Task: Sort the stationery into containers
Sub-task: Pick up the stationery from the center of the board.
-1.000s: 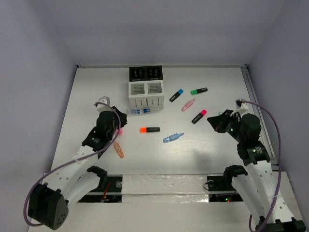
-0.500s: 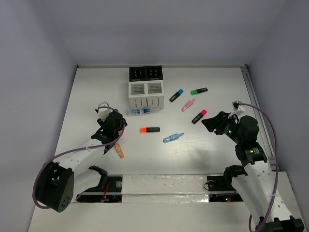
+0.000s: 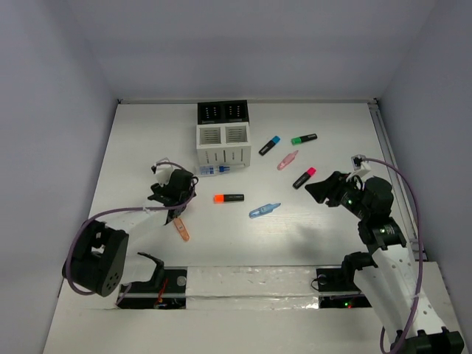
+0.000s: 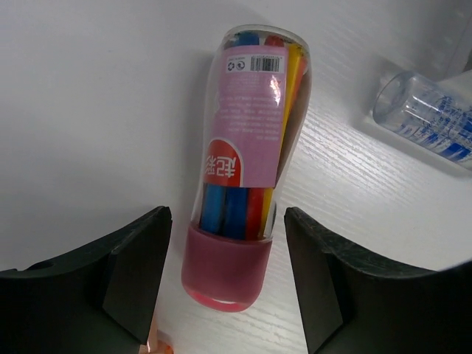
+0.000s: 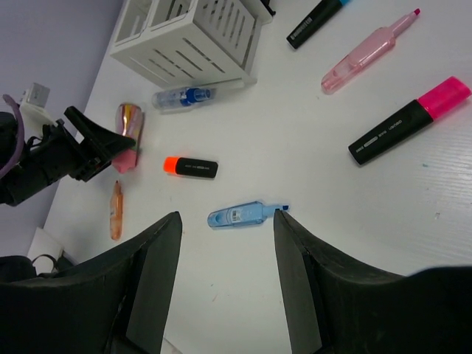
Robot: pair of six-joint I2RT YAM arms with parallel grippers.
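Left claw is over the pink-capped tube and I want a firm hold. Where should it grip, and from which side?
Probably slanting down, closing across the body just above the pink cap. The tube lies flat, lengthwise between the fingers of the open left claw, so its curved sides face them.

Block of four cups [image 3: 223, 144] at far centre: two black on the far side, two white on the near side.
To its right: blue-capped highlighter [image 3: 270, 144], green-capped highlighter [image 3: 303, 139], pink pen [image 3: 287, 160], pink-capped highlighter [image 3: 304, 178].
Mid-table: orange-capped highlighter [image 3: 228, 198], blue pen [image 3: 264, 210].
Orange pen [image 3: 181, 229] lies just near of left gripper [image 3: 180, 198].
Right gripper [image 3: 313, 190] is well above the table, clear of the pink-capped highlighter.
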